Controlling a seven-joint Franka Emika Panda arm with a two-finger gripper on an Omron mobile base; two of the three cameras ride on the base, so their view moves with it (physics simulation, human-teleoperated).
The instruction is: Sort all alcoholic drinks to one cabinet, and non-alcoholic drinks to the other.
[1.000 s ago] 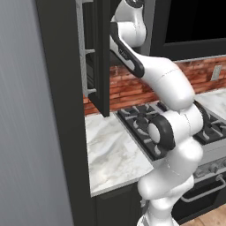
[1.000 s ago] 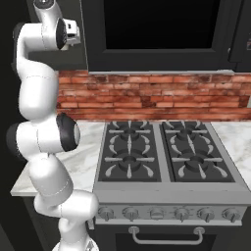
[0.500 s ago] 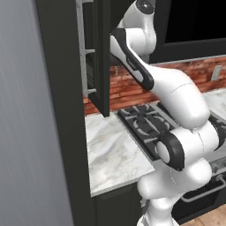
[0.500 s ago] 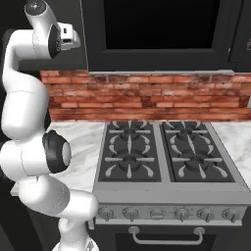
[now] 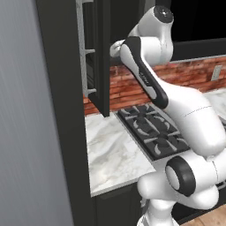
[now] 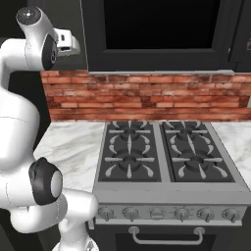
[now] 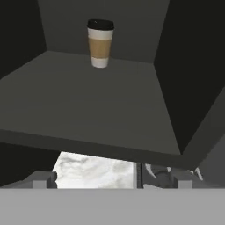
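Since a second ago the arm has swung its upper links forward and to the right in the left base view, with the elbow now bulging out over the stove [image 5: 152,132] and the wrist drawn back from the open cabinet [image 5: 95,57]; the base cameras have held their place. In the right base view the hand sits high at the upper left, beside the dark microwave [image 6: 157,29].

In the hand view, the gripper [image 7: 112,180] shows two small grey fingertips [image 7: 41,179] at the bottom, set wide apart with nothing between them, so the jaws are released. Just beyond them, below the shelf edge, lie a patch of white marble counter [image 7: 94,169] and a corner of the stove grate.

Farther on stretches the dark cabinet shelf [image 7: 88,110], bare across its front and middle. At its far end, close to the back wall and left of centre, a tan paper coffee cup [image 7: 100,43] with a dark lid stands upright, well apart from the gripper.

A red brick wall [image 6: 147,95] runs behind the stove and counter in both base views.
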